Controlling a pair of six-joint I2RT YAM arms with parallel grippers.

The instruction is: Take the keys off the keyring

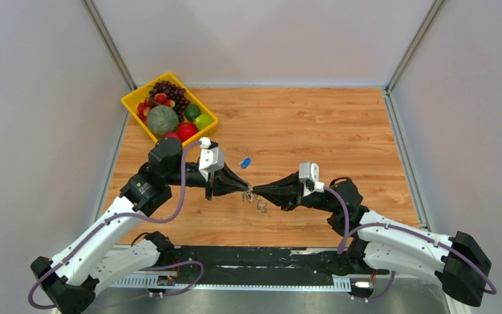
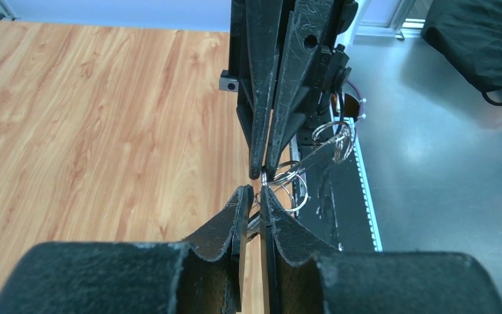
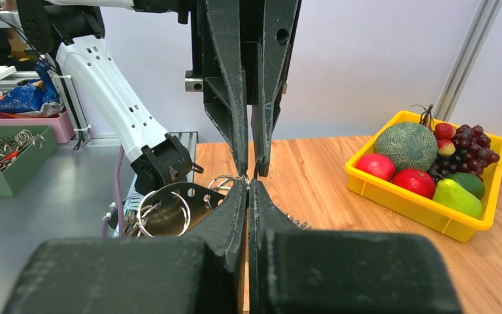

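Both grippers meet tip to tip above the middle of the wooden table. My left gripper (image 1: pixel 244 190) (image 2: pixel 253 191) is nearly shut, with a narrow gap between its pads. Facing it, my right gripper (image 1: pixel 257 192) (image 3: pixel 249 184) is shut on the thin wire keyring (image 2: pixel 294 190) at its very tips. The keys (image 1: pixel 261 207) hang in a small bunch just below the two grippers. More wire loops (image 3: pixel 163 212) dangle left of the right fingers. The pinch point itself is in view at the fingertips.
A small blue tag (image 1: pixel 245 161) lies on the wood behind the grippers. A yellow basket (image 1: pixel 131 104) of fruit stands at the back left. Off the table, a green tray (image 3: pixel 6 173) holds more rings. The black base rail (image 1: pixel 255 261) runs along the near edge.
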